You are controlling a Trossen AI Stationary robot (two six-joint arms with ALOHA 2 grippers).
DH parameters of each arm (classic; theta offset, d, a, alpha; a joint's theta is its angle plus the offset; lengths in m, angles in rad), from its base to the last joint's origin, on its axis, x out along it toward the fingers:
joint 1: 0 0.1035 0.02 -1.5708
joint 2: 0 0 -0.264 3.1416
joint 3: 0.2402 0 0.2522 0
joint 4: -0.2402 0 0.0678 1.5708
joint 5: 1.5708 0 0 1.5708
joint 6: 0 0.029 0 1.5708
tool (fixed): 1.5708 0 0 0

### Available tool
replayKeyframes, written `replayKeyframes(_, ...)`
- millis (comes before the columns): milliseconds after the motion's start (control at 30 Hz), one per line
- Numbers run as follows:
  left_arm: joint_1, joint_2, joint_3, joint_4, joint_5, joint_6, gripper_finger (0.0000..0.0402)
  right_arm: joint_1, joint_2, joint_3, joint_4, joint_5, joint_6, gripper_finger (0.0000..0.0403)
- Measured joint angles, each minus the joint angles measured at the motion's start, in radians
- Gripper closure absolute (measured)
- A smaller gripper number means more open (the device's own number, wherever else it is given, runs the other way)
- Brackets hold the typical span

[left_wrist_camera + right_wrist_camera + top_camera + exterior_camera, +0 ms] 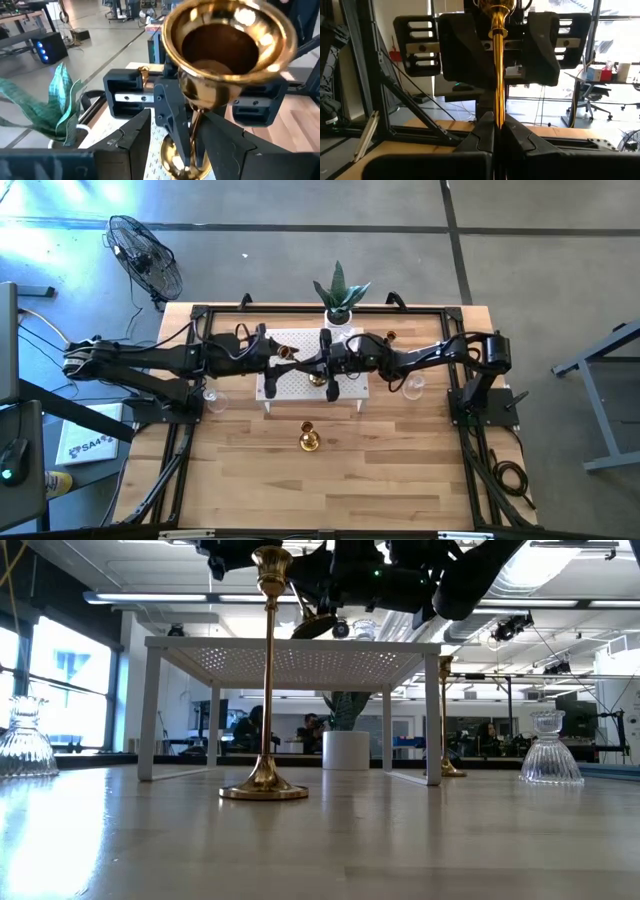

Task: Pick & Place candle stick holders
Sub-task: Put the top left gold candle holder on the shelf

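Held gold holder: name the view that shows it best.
Left wrist view: the holder shows cup, stem and base. Right wrist view shows only part of its cup and its stem in the shut right gripper; high view a gold speck; low view its base.
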Motion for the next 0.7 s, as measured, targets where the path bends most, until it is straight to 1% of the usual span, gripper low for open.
replayKeyframes(367, 0.0, 0.023, 0.001, 0.004, -0.003, 0.009, 0.0239, 0.0, 0.0, 0.0, 0.0, 0.0, -0.004, 0.0401)
replayKeyframes(433, 0.0, 0.024, 0.001, 0.005, -0.003, 0.019, 0.0244, 0.0, 0.0, 0.0, -0.002, 0.0, -0.004, 0.0401)
replayKeyframes(500, 0.0, 0.024, 0.001, 0.011, -0.002, 0.02, 0.026, 0.0, 0.0, 0.0, -0.001, 0.0, -0.004, 0.0401)
replayKeyframes(567, 0.0, 0.024, 0.001, 0.01, 0.0, 0.031, 0.0285, 0.0, 0.0, 0.0, -0.003, 0.002, -0.004, 0.0401)
replayKeyframes(700, -0.001, 0.024, 0.001, 0.01, 0.01, 0.061, 0.0358, -0.001, 0.0, 0.0, -0.008, 0.006, -0.004, 0.0401)
